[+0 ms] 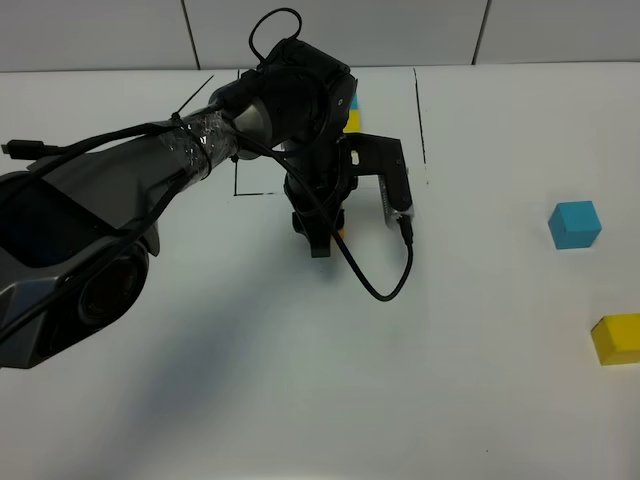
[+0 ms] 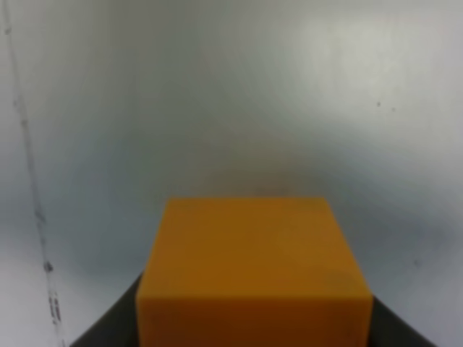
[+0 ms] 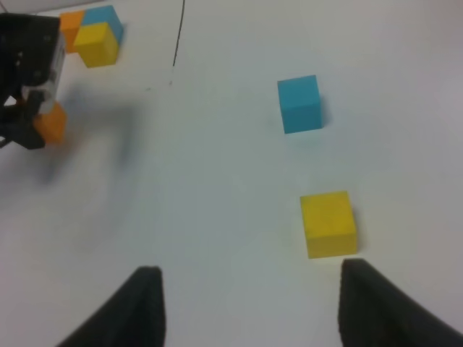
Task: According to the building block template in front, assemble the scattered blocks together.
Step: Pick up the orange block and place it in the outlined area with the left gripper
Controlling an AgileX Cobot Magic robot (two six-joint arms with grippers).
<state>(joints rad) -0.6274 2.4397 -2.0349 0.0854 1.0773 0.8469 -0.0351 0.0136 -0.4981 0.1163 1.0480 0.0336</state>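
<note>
The orange cube (image 2: 253, 267) is pinched by the left gripper (image 1: 322, 238), its faces square to the jaws, just at 6 o'clock of the building block template (image 3: 90, 32). On the table, the blue cube (image 1: 575, 223) is seen at 3 o'clock and the yellow cube (image 1: 617, 338) at 4 o'clock. The right gripper (image 3: 253, 303) is held spread.

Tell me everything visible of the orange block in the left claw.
The orange block is a small plain cube with smooth matte faces, unmarked, plastic or painted wood by its look. The left claw is shut on it, gripping two opposite sides and holding it level over the white table, just outside the black-lined template. Whether it touches the table cannot be told.
</note>
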